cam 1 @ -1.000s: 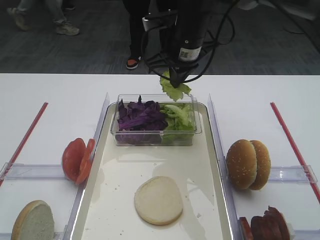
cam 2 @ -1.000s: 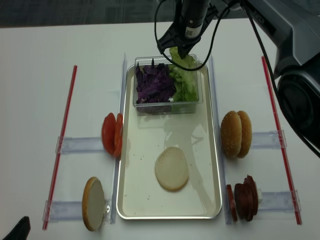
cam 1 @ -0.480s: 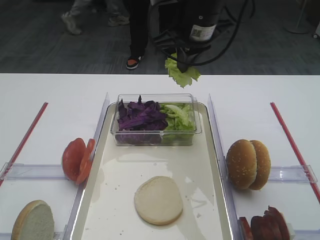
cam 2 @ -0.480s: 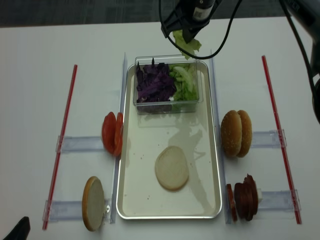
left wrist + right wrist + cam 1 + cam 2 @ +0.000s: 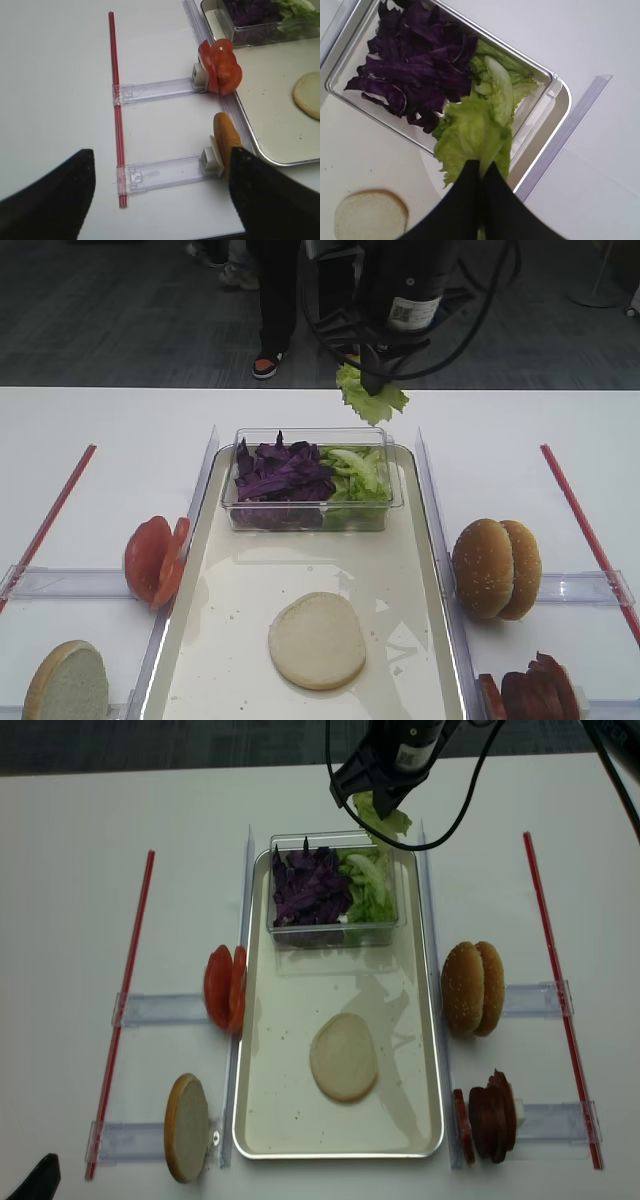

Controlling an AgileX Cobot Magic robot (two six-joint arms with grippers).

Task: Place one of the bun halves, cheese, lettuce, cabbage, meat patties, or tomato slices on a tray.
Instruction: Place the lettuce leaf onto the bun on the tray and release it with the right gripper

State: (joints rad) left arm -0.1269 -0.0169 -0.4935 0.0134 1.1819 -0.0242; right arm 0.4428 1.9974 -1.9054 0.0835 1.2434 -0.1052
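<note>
Right arm (image 5: 405, 280) — glossy black, looped black cables, white label sticker; matte black tapered fingers (image 5: 470, 200).

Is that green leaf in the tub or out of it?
Out: the ruffled light-green lettuce leaf hangs pinched in the right claw, above the clear plastic tub.

The tray (image 5: 258, 1120) has a bare floor through its middle and lower part, broken only by one bun half (image 5: 343, 1057) lying flat near the centre. Its upper end is blocked by the clear tub (image 5: 333, 935) of cabbage (image 5: 308, 885) and greens. Along the left rim stand tomato slices (image 5: 224, 988) and an upright bun half (image 5: 186, 1127); along the right rim, upright buns (image 5: 472, 988) and meat patties (image 5: 487, 1116). The right gripper (image 5: 372, 383), pinching lettuce (image 5: 372, 402), hangs over the tub's upper right corner
</note>
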